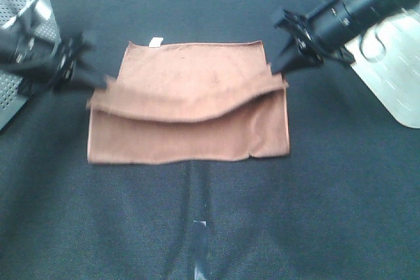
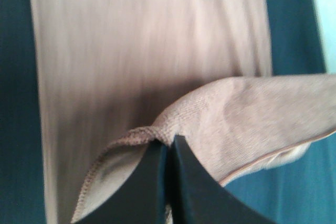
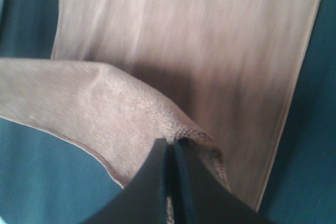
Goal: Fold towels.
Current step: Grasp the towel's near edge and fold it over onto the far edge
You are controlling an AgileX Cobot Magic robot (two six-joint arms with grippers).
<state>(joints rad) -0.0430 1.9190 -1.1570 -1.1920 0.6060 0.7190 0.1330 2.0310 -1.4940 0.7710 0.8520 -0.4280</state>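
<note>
Two grippers engaged: left gripper (image 1: 103,83) at the towel's 9 o'clock, right gripper (image 1: 279,70) at 3 o'clock, each w/ jaws pinched shut on a corner of the raised layer. Towel (image 1: 190,137) lies mid-table (image 1: 328,227), white tag (image 1: 155,42) on its 12 o'clock edge. Held edge sags at centre. Rec.: hold both corners level & taut, move arms in step, lay hem square on the layer below — otherwise fold likely skews.
</note>
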